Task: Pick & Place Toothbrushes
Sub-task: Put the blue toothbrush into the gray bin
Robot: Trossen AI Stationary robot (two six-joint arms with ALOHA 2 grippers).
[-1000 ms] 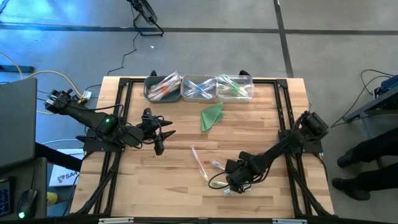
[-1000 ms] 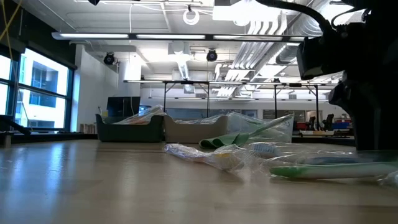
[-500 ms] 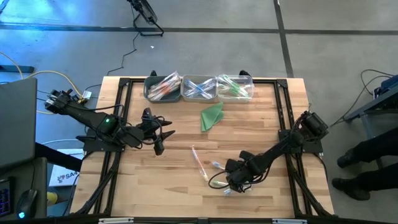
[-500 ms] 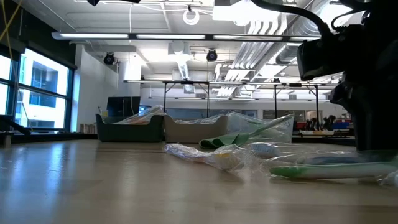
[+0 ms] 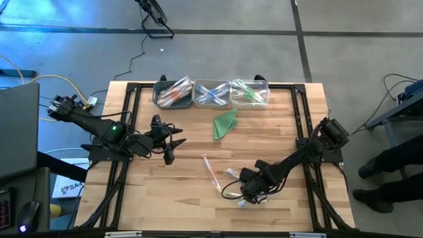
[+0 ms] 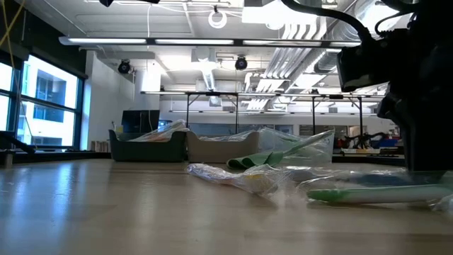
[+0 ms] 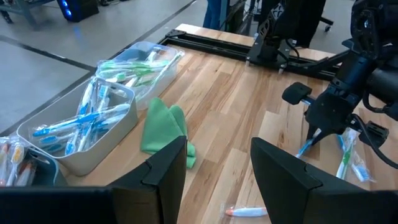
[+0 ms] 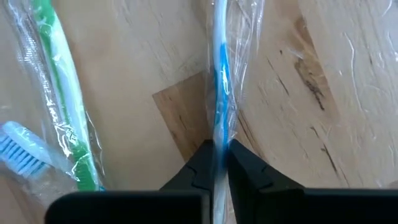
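It is a robotics lab in an open industrial hall: exposed ceiling ducts [image 6: 311, 32], strip lights, a concrete floor [image 5: 218, 59] with trailing cables, and a wooden worktop [image 5: 198, 198] on a black frame.

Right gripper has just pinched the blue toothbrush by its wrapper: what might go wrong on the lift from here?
1. The right gripper is shut on the blue toothbrush through loose clear wrapping, so it may slip or swing when raised.
2. The green toothbrush lies close beside it in its own wrapper; the films may snag, dragging it along.
3. The grip looks near the middle, so either end may tilt and miss the blue bin.
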